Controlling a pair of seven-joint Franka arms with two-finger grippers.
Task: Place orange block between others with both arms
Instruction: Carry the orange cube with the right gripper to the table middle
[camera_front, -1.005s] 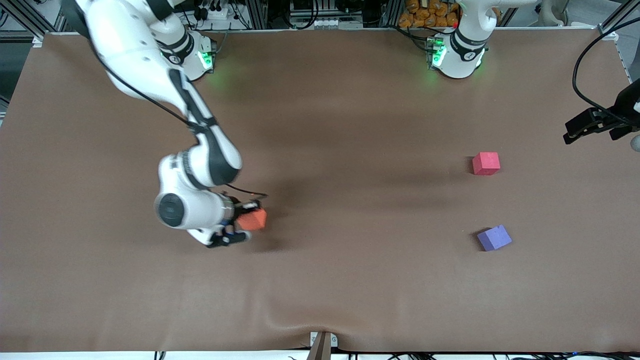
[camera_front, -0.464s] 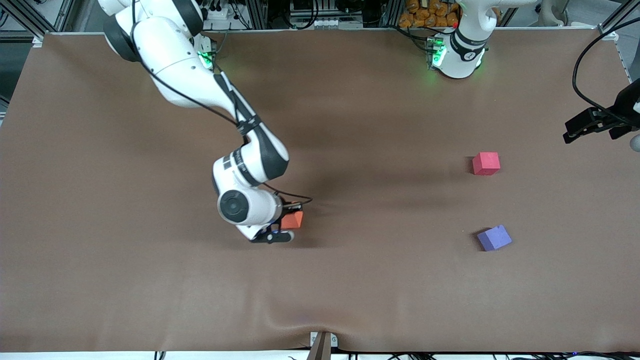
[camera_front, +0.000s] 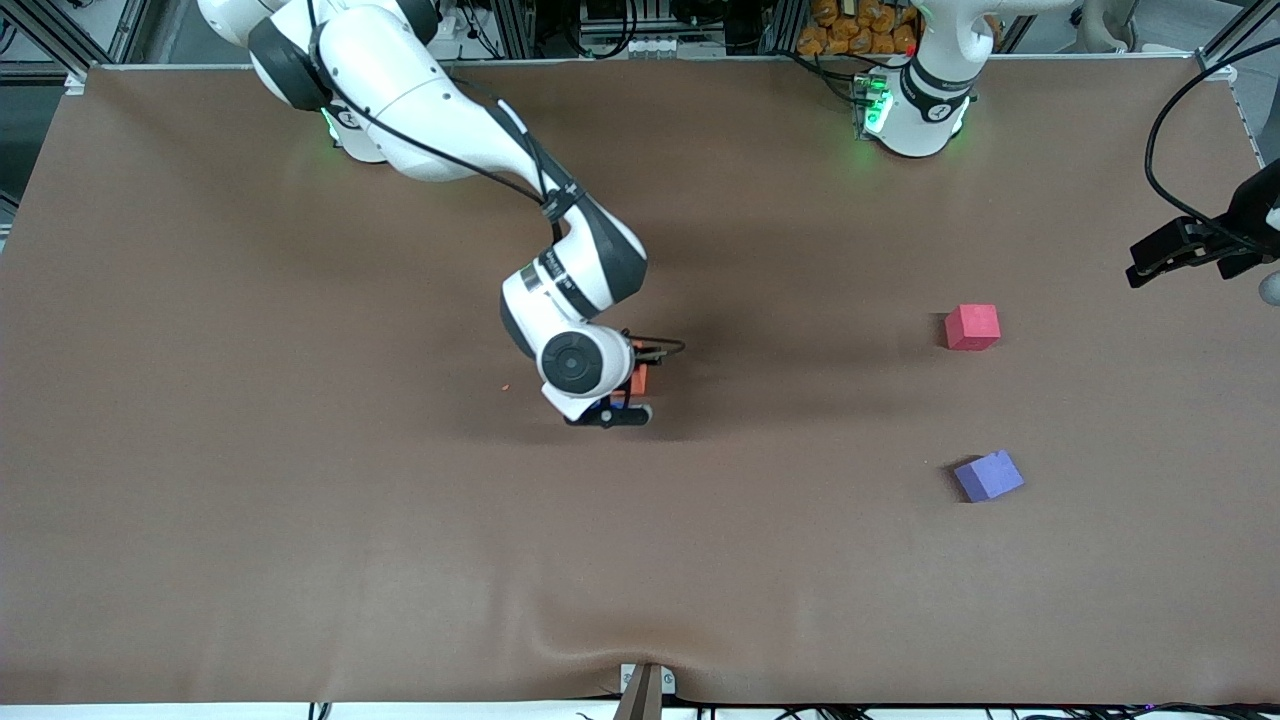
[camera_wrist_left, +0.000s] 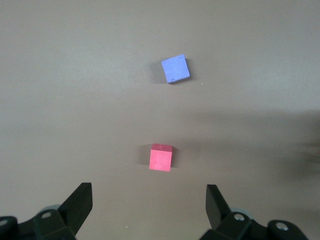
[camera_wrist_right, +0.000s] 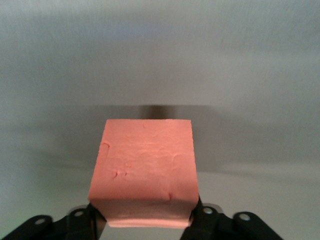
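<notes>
Carrying the orange block (camera_front: 638, 380) toward the table's middle, the right gripper (camera_front: 625, 395) has it between its fingers. Left gripper (camera_wrist_left: 150, 205) waits wide open, empty, above the red (camera_front: 972, 327) and purple (camera_front: 988, 476) blocks. No readable writing.

Evenly and brightly lit from overhead, with soft broad shadows spreading across the brown table (camera_front: 300, 560) beneath the right arm (camera_front: 470, 130) and short dark ones beside the red-pink cube (camera_front: 972, 327) and purple-blue cube (camera_front: 988, 476). Slightly soft and washed-out in both wrist views, with the orange block (camera_wrist_right: 144, 170) filling the right one at close range. Green glow at the arm bases; no harsh glare anywhere.
</notes>
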